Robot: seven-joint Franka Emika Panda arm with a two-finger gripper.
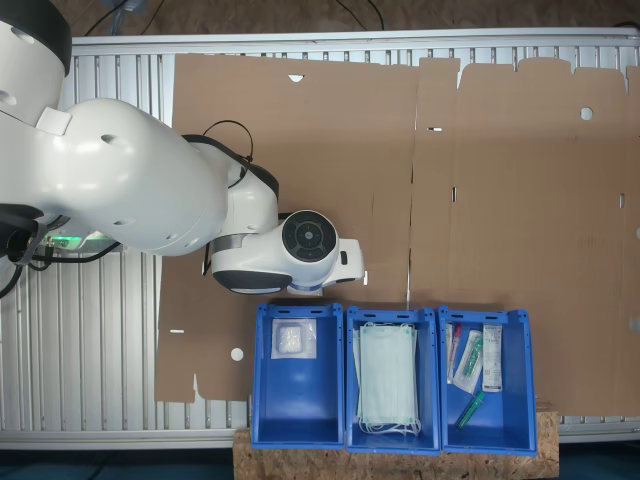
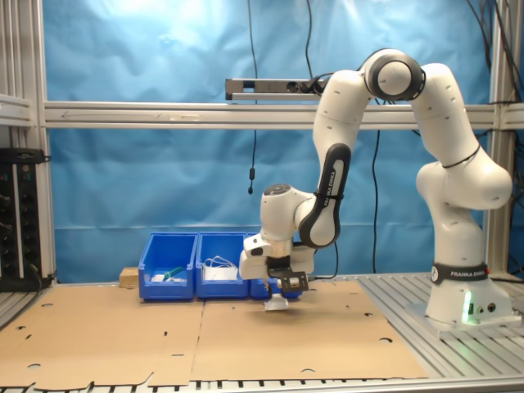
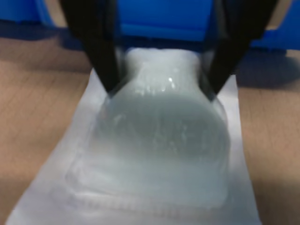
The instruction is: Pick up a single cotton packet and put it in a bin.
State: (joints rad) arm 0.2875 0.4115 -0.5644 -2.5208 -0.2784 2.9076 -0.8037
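Wrist view: tool (image 3: 159, 79) pinching cotton packet (image 3: 159, 154) at one end, slack plastic could slip free before the bin (image 1: 298, 375).

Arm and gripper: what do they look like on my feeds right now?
In the second exterior view the arm is glossy white with rounded links, black joint bands, printed lettering, and a green light at its base. The gripper sits below a white wrist; in the wrist view its fingers are plain black bars.
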